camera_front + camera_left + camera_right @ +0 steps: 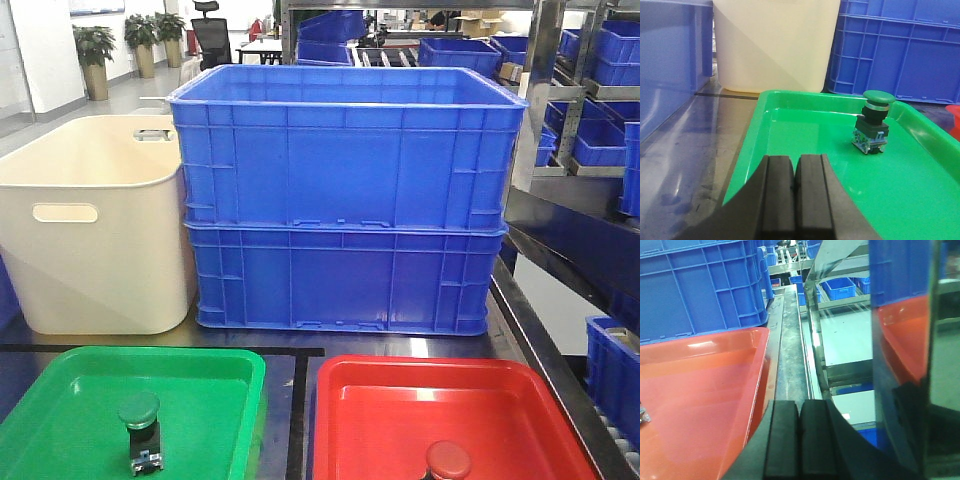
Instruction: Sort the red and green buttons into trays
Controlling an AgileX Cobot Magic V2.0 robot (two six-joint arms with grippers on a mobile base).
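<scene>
— Where do the jaws stand?

— Both clenched on nothing: the left gripper (pixel 795 187) hangs over the near rim of the glossy green tray (pixel 60 400), the right gripper (pixel 799 432) beside the red tray (pixel 705 390).

— And the buttons?

— The domed green button (pixel 875 120) stands upright in the green tray; the red button (pixel 447 460) sits near in the red tray. Sorting looks finished; withdrawal seems next.
</scene>
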